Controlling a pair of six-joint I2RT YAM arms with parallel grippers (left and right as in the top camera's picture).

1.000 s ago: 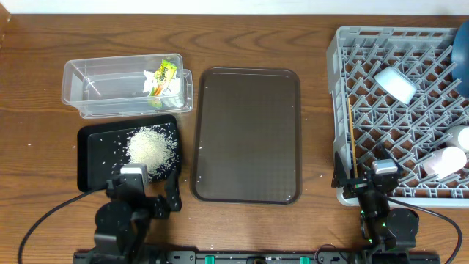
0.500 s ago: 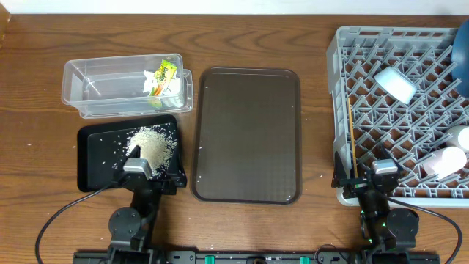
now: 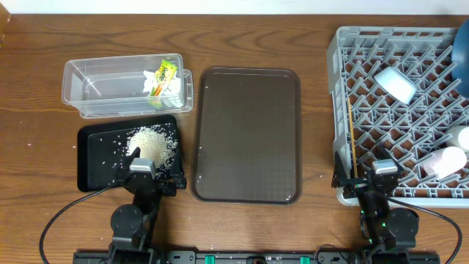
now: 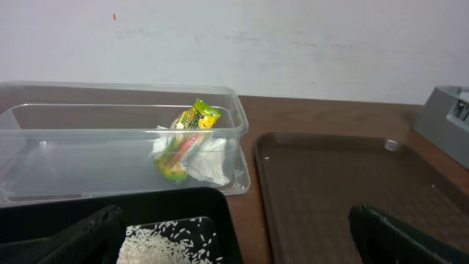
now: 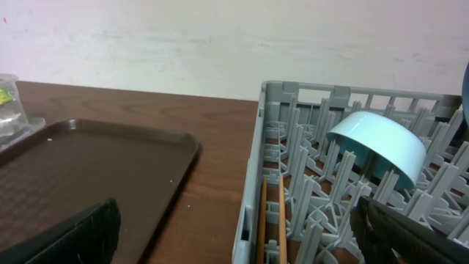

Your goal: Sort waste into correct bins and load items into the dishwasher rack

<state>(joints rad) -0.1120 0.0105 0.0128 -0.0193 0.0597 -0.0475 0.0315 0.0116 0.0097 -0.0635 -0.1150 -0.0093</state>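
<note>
Overhead: white rice (image 3: 152,144) heaped in black tray (image 3: 91,160).

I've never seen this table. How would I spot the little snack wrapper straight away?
Start at the big brown tray in the middle of the table; to its left, towards the far side, sits a clear plastic tub. The snack wrapper lies at the tub's end nearest the tray, against a crumpled white tissue. It is the only yellow-green thing there.
</note>
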